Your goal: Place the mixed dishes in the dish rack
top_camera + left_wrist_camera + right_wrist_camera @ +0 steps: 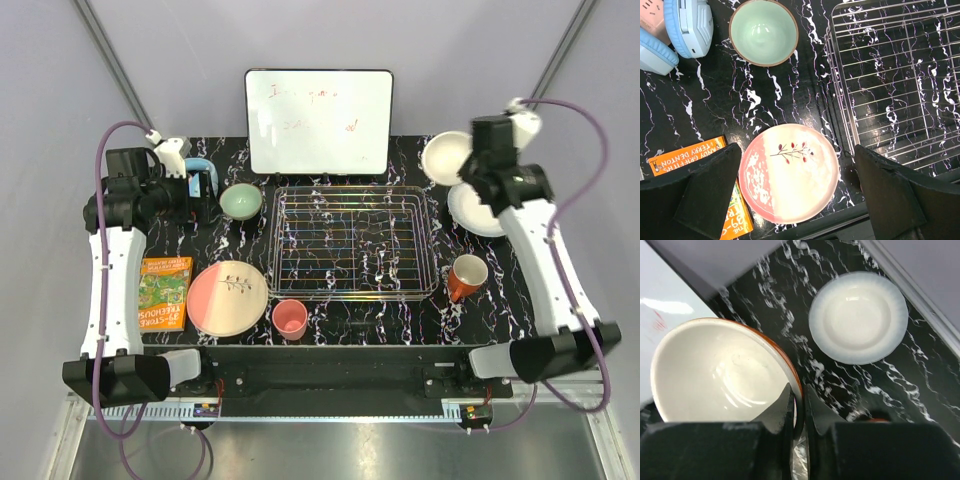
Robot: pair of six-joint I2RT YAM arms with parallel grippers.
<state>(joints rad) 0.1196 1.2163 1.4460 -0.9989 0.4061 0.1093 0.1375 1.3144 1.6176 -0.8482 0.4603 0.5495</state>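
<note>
My right gripper (pixel 799 401) is shut on the rim of the orange bowl with white inside (pixel 715 370), one finger inside and one outside. That bowl (pixel 443 157) is at the back right corner. Beside it lies the white plate (pixel 857 317), also seen under the right arm (pixel 478 212). The orange mug (pixel 466 277) stands right of the dish rack (pixel 355 240), which holds nothing. My left gripper (pixel 797 195) hangs open, high above the large pink plate (pixel 790 172). The mint-green bowl (pixel 763 31) sits behind that plate. The small pink cup (pixel 290 319) stands near the front edge.
An orange book (pixel 165 292) lies left of the pink plate. Light-blue headphones (pixel 685 25) rest at the back left beside the mint bowl. A white board with a black frame (pixel 319 121) stands behind the rack. The rack's left wall (pixel 840 90) is close to the pink plate.
</note>
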